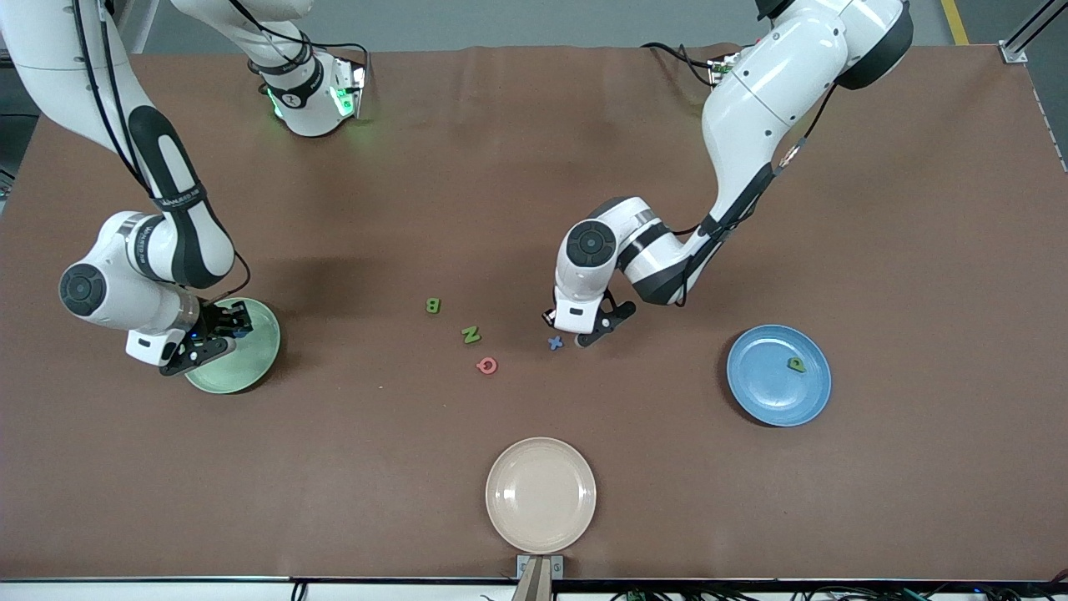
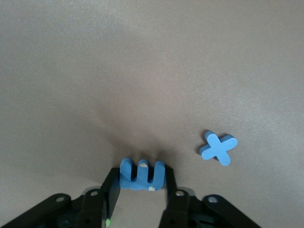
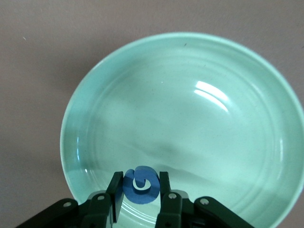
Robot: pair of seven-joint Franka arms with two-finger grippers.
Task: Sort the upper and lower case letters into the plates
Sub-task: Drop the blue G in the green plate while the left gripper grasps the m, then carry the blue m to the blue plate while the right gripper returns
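The left gripper [image 2: 141,190] is closing on a blue three-pronged letter [image 2: 142,175]; a blue x [image 2: 218,148] at its two o'clock could be nudged. The right gripper [image 3: 140,195] is closed on a blue curled letter [image 3: 141,184] over the pale green plate [image 3: 247,104]; an off-centre release could send it over the rim.

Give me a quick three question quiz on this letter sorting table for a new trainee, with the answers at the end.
1. True or false: the right claw holds a blue letter over the pale green plate.
2. Which plate has a letter lying in it? A) cream-beige plate B) blue plate C) pale green plate
3. Fill in: the left claw is closing on a blue comb-shaped letter beside the blue ___-shaped letter on the table.

Key: 1 true; 2 B, a green letter lies in it; 3 X.
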